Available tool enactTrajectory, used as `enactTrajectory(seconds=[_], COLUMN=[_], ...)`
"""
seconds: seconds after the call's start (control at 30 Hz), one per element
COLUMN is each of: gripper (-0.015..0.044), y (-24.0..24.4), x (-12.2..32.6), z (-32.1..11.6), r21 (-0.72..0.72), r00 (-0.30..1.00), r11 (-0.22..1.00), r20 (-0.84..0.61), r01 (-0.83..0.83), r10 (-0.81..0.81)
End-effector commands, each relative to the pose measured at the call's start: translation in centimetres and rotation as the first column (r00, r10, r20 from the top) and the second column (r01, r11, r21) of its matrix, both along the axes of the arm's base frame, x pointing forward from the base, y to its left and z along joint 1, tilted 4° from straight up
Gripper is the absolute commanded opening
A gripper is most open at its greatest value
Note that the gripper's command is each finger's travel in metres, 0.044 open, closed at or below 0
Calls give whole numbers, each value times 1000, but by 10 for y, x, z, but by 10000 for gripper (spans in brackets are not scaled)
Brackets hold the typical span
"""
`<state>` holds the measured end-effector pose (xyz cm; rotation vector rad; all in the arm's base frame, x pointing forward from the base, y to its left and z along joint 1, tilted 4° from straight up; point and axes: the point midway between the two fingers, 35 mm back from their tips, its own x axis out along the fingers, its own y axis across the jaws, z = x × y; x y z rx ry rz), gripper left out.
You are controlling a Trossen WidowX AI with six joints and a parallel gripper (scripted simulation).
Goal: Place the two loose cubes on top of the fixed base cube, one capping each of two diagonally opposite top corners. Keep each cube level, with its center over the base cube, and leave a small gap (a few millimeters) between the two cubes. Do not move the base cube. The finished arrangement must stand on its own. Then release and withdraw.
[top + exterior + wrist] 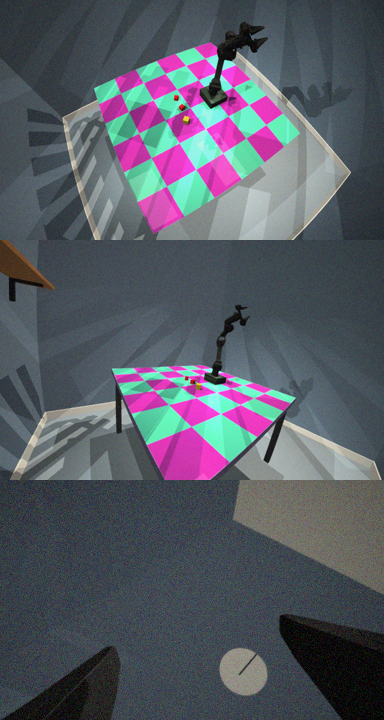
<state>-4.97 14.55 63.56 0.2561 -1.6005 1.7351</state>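
A yellow cube point(186, 120) point(198, 386), slightly larger than the red ones and apparently the base cube, sits on the checkered table top with nothing on it. One red cube point(182, 107) point(192, 381) lies close to it. The other red cube point(176, 97) point(186, 378) lies farther from the yellow cube. All three stand apart in a rough row. My gripper point(265, 33) point(248, 311) point(200, 638) is open and empty, high above the table and pointing away from the cubes. The wrist view shows no cube.
The arm's dark base point(210, 99) point(214, 378) stands on the magenta and green table top point(175, 166) point(195, 412) beside the cubes. A brown shelf point(22, 265) is on the wall at upper left. The wrist view shows a round white clock-like disc point(243, 672) and a pale surface point(320, 525).
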Motion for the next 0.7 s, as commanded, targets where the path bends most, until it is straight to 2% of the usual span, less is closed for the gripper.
enactTrajectory(seconds=[0.0, 0.13, 0.4, 0.67], gripper=[374, 269, 265, 265], y=[2, 34, 96, 126], x=[2, 38, 138, 245], z=[0, -1, -26, -83], r21=[-8, -155, -434, -591], r00=[1000, 986, 833, 510], r11=[1000, 988, 901, 798], r20=[-8, -161, -502, -725], r01=[1, 19, -10, -114], r10=[-1, -44, -233, -464])
